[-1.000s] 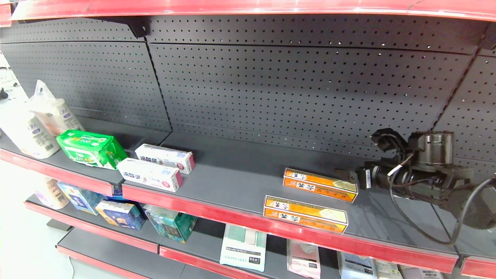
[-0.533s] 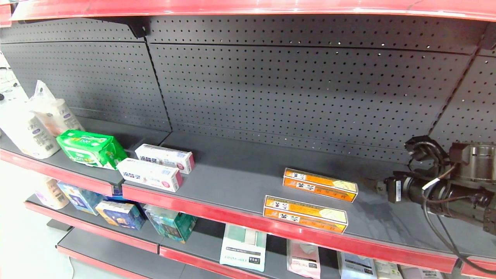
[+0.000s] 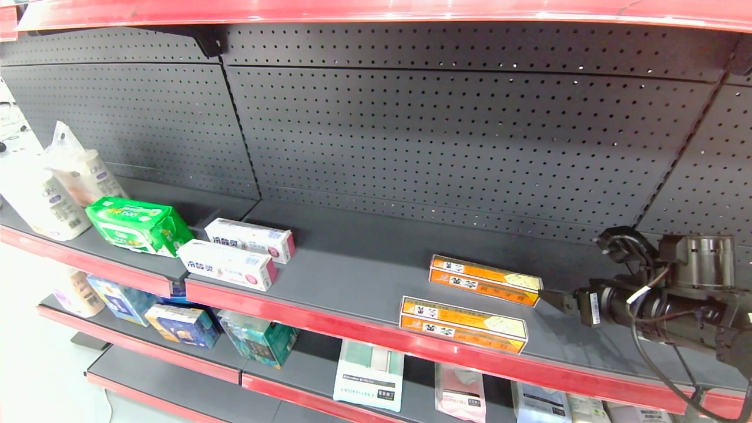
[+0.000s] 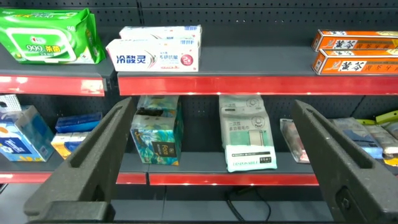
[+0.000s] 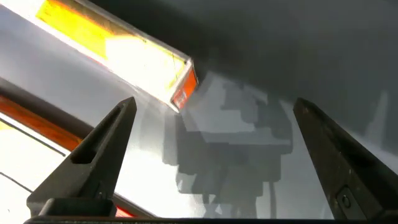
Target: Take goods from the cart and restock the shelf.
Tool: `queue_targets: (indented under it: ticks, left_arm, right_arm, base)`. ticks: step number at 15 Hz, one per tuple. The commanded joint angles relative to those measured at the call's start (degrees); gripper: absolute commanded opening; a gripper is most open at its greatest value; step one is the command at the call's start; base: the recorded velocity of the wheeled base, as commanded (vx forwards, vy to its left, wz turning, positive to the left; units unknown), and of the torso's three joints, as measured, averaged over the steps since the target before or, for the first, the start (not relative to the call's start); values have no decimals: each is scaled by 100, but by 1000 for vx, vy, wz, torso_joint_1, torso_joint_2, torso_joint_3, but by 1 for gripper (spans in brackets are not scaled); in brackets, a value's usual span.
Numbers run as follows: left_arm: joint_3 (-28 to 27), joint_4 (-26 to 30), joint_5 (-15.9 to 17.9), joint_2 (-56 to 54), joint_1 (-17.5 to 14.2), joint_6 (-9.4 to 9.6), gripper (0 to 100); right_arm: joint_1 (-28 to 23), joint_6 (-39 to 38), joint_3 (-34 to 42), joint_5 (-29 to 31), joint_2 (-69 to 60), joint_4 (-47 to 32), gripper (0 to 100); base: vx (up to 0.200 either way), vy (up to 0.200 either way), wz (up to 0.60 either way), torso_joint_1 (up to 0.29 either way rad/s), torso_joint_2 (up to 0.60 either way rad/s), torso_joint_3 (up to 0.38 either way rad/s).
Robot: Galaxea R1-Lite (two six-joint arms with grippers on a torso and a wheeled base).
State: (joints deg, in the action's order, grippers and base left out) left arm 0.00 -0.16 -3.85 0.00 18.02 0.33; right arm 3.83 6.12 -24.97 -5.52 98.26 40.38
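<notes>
We are in a shop; we see long red-edged shelves on a pegboard back, stocked with boxes and packs of goods.

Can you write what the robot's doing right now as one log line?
right gripper: jaws open, at end of rear orange box | left gripper: jaws open, empty

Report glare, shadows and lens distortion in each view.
Head view: glare streaks along the glossy red top shelf edge, and that edge curves with the wide lens. Right wrist view: the long orange carton is washed out by glare, and a blocky dark shadow lies on the grey shelf board. Left wrist view: evenly lit.
</notes>
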Motion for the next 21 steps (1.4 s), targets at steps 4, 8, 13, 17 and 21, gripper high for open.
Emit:
queue_targets:
  ticks: [4,8,13,17,21]
  left_arm:
    - [0,-2,-1,0,0,2,100]
    - [0,-2,-1,0,0,2,100]
    - [0,-2,-10,0,0,2,100]
    - [0,-11,-1,0,0,2,100]
    - [0,-2,-1,0,0,2,100]
  right_arm:
    - [13,47,53,-1,150,-12,100]
    - [-22,144,-79,-1,440,5,100]
    - [-40,144,-351,7,616,5,100]
    - [-58,144,-351,16,686,5,100]
    - [-119,144,-219,16,378,-30,100]
  base:
    - [0,0,0,0,0,0]
    - [0,0,0,0,0,0]
    - [0,0,0,0,0,0]
    - [0,0,0,0,0,0]
    - [0,0,0,0,0,0]
